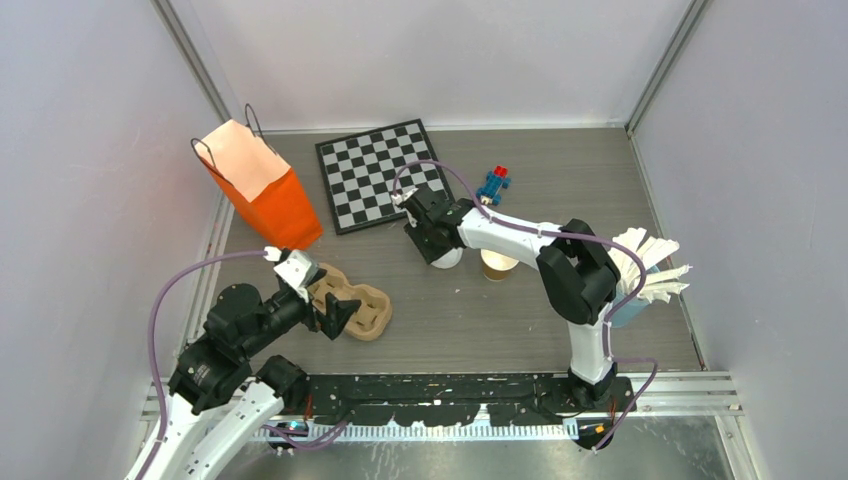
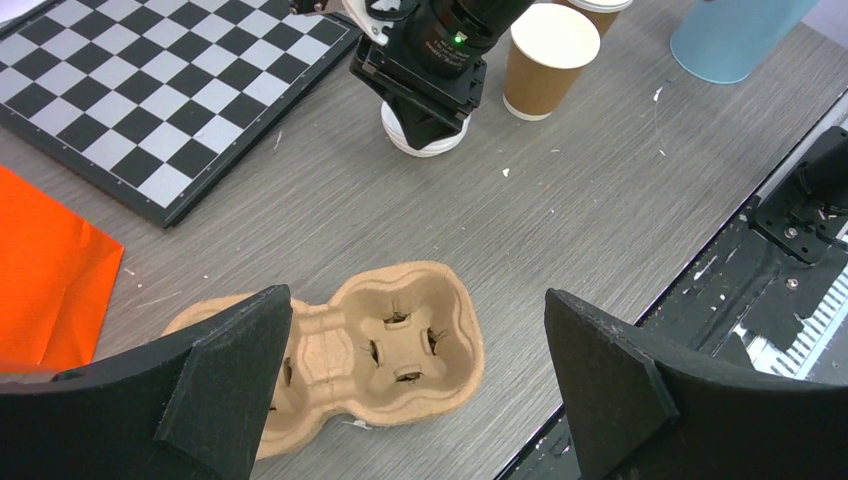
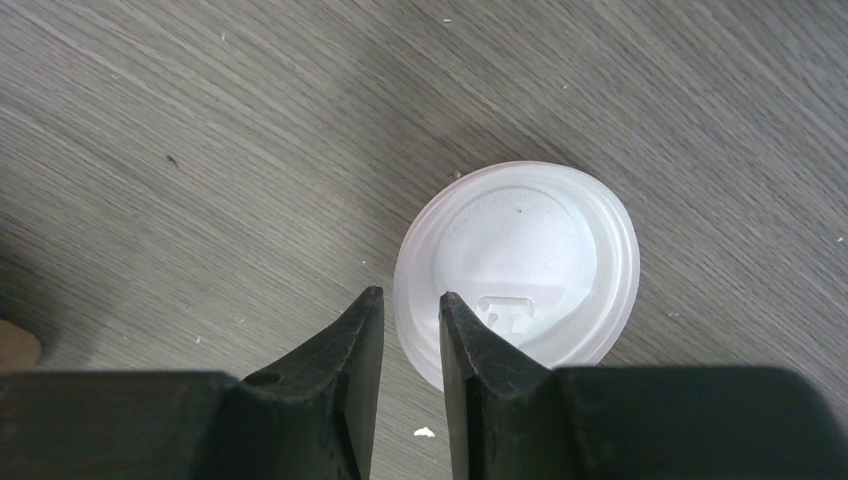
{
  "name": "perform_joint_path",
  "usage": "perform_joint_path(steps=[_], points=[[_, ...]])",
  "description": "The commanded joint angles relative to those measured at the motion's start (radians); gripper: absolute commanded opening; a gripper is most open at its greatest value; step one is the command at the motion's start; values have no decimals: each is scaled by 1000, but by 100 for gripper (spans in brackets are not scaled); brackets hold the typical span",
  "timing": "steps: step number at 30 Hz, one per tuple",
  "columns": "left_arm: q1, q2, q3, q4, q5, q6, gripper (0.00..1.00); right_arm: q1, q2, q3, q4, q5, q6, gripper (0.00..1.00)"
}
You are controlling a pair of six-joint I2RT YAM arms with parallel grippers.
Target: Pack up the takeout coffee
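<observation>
Beneath the right gripper (image 3: 411, 294), jaws narrowly parted, the white lid (image 3: 520, 245) lies flat, top upward.

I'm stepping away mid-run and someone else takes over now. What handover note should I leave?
Left hand: wide open, empty, above the tan moulded-pulp cup tray.
Right hand: jaws narrowly apart astride the rim of the round white plastic lid, flat on the table; no grip evident.
Brown kraft-paper cup: upright, lidless, beside that lid.
Done: nothing packed; tray empty.
Left: lid the cup, seat it in the tray, then probably the orange paper bag.
</observation>
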Motion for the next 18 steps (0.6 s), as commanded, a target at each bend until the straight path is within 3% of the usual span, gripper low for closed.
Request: perform_joint_path(steps=[1, 8, 13, 18], points=[[-3, 6, 4, 30, -14, 11, 100, 3, 20, 44, -2, 28, -32, 31], [-3, 1, 3, 24, -16, 16, 100, 3, 10, 30, 4, 18, -30, 19], [-3, 10, 9, 19, -18, 15, 100, 3, -21, 16, 5, 15, -34, 2], [-3, 41, 16, 23, -17, 11, 100, 3, -99, -11, -4, 1, -21, 0]])
